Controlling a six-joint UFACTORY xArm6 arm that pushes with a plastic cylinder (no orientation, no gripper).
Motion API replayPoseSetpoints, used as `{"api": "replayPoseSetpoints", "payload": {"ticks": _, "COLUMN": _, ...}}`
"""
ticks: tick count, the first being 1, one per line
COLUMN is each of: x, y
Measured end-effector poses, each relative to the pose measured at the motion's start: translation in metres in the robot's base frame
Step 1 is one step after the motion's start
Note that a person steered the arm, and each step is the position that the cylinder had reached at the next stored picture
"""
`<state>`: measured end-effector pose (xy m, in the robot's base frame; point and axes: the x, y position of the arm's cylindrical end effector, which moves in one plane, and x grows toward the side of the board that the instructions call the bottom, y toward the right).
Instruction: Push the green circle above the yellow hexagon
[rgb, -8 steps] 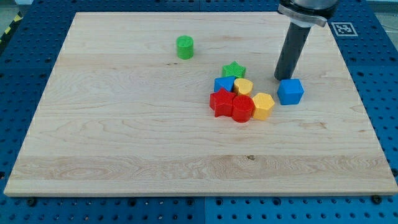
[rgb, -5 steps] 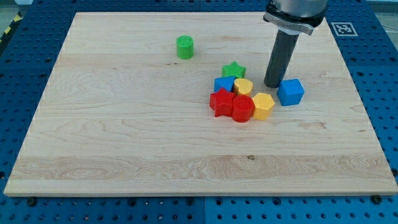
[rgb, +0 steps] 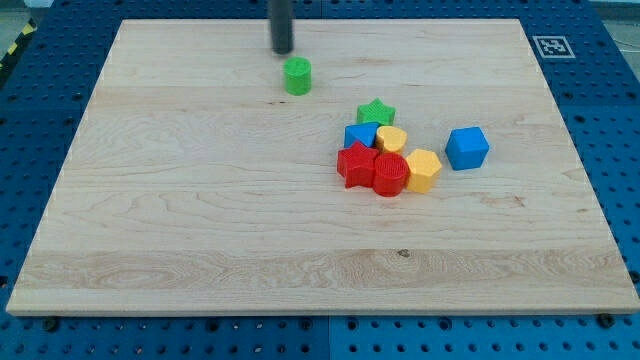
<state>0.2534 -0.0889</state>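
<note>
The green circle (rgb: 297, 76) stands alone on the wooden board, towards the view's top left of the other blocks. The yellow hexagon (rgb: 424, 170) lies at the right end of a cluster near the board's middle. My tip (rgb: 283, 51) is just above and slightly left of the green circle, a small gap away, not touching it. The rod rises out of the view's top.
The cluster holds a green star (rgb: 376, 112), a blue block (rgb: 359, 137), a yellow heart (rgb: 391, 139), a red star (rgb: 355, 164) and a red cylinder (rgb: 390, 174). A blue cube (rgb: 467, 148) sits apart to the right. The board (rgb: 180, 240) lies on a blue perforated table.
My tip has moved from beside the blue cube, on the view's right, far to the left and up, to just above the green circle. No block has moved.
</note>
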Motion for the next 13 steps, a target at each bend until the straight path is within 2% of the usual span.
{"api": "replayPoseSetpoints", "payload": {"ticks": 1, "x": 0.009, "y": -0.047}}
{"api": "replayPoseSetpoints", "payload": {"ticks": 2, "x": 0.025, "y": -0.046}}
{"api": "replayPoseSetpoints", "payload": {"ticks": 4, "x": 0.036, "y": 0.034}}
{"api": "replayPoseSetpoints", "payload": {"ticks": 5, "x": 0.037, "y": 0.05}}
{"api": "replayPoseSetpoints", "payload": {"ticks": 6, "x": 0.037, "y": 0.015}}
{"api": "replayPoseSetpoints", "payload": {"ticks": 7, "x": 0.044, "y": 0.006}}
{"api": "replayPoseSetpoints", "payload": {"ticks": 10, "x": 0.069, "y": 0.041}}
{"api": "replayPoseSetpoints", "payload": {"ticks": 11, "x": 0.069, "y": 0.069}}
{"api": "replayPoseSetpoints", "payload": {"ticks": 13, "x": 0.069, "y": 0.17}}
